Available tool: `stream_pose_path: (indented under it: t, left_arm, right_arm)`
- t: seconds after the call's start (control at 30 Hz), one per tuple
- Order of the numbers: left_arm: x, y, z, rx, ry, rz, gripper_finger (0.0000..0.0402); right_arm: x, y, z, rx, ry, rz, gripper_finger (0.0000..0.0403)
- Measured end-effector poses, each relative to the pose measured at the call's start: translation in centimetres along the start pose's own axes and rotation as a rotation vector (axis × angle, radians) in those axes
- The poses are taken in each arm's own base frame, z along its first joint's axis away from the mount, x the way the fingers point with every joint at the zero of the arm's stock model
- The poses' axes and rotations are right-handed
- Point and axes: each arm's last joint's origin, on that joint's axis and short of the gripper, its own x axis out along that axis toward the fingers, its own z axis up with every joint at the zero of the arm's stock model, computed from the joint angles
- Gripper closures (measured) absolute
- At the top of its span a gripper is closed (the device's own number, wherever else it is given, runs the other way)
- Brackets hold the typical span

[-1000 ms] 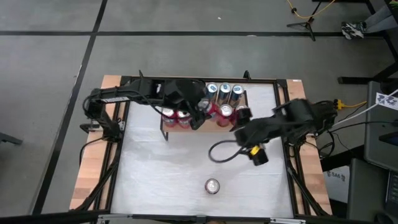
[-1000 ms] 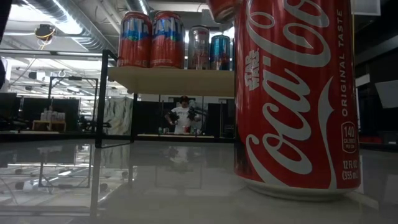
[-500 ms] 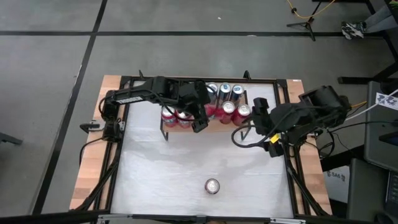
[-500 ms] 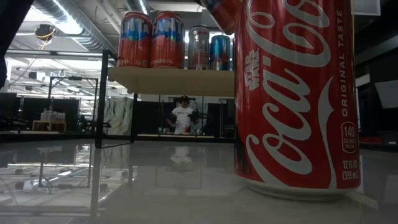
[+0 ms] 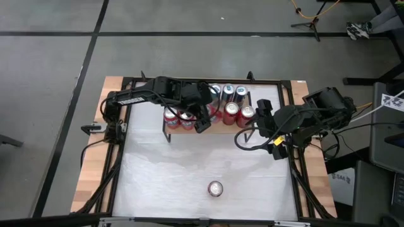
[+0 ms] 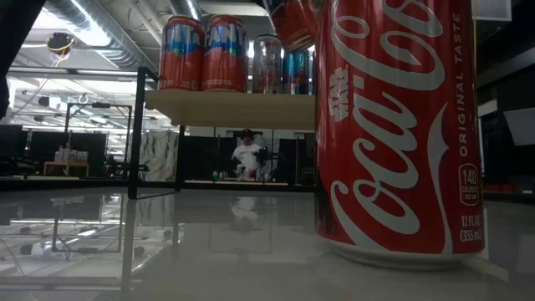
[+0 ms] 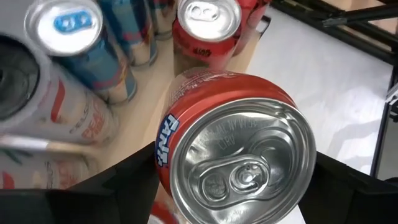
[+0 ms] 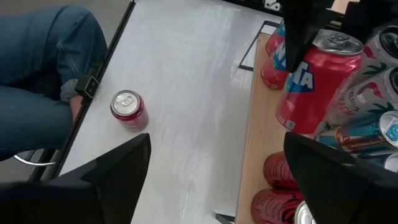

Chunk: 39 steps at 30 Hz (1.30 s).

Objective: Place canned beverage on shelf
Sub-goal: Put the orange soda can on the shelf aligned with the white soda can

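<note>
White table top (image 5: 158, 164) with shelf (image 5: 218, 131) standing at the far edge. From the left: left gripper (image 5: 203, 113) over shelf middle, clamped on a tilted Fanta can (image 7: 236, 149), held clear above the plank, not yet set down; little changed over the last half second apart from slightly more tilt. Right gripper (image 8: 217, 146) pulled back from the shelf to the right table edge within the last second, fingers spread wide, empty; judged to leave the shelf front clear for the left arm. Shelf contents: left red cans (image 5: 177, 118), a back row of silver-and-blue cans (image 5: 228, 91), right red cans (image 5: 238, 112). Cola can (image 5: 216, 188) upright near the table's front edge, well apart from the shelf.
</note>
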Motion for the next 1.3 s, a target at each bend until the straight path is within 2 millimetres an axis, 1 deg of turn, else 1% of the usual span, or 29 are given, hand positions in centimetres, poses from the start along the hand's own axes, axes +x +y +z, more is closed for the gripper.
stream_pose_path:
  t: [0.13,0.27,0.4,0.53,0.63,0.73,0.83,1.07,1.3]
  left_arm:
    - [0.0,0.1,-0.3,-0.026,0.033,0.013,0.0105]
    - [0.0,0.5,-0.6,-0.042,0.067,0.031,0.0105]
    - [0.0,0.9,-0.8,-0.060,0.104,0.059,0.0105]
    - [0.6,1.3,-0.9,-0.068,0.125,0.064,0.0105]
    - [1.3,1.5,-1.1,-0.076,0.159,0.052,0.0105]
    - [2.3,1.7,-1.3,-0.092,0.191,0.051,0.0105]
    - [2.7,2.0,-1.4,-0.102,0.204,0.058,0.0105]
    - [2.9,2.3,-1.1,-0.121,0.203,0.019,0.0105]
    - [2.9,2.3,-1.0,-0.122,0.203,0.017,0.0102]
  right_arm:
    - [0.2,0.0,0.1,0.001,0.003,-0.001,0.0045]
    - [1.0,0.1,0.4,-0.007,0.019,-0.002,0.0045]
    - [2.4,0.4,0.9,-0.017,0.050,-0.003,0.0045]
    - [3.8,0.6,1.2,-0.040,0.086,-0.002,0.0045]
    - [4.2,0.6,1.3,-0.052,0.096,-0.002,0.0045]
    - [4.2,0.6,1.3,-0.053,0.096,-0.002,0.0045]
    - [4.2,0.6,1.3,-0.056,0.096,-0.002,0.0045]
    - [3.9,0.6,1.2,-0.078,0.089,-0.001,0.0045]
    - [3.9,0.6,1.2,-0.078,0.089,-0.001,0.0045]
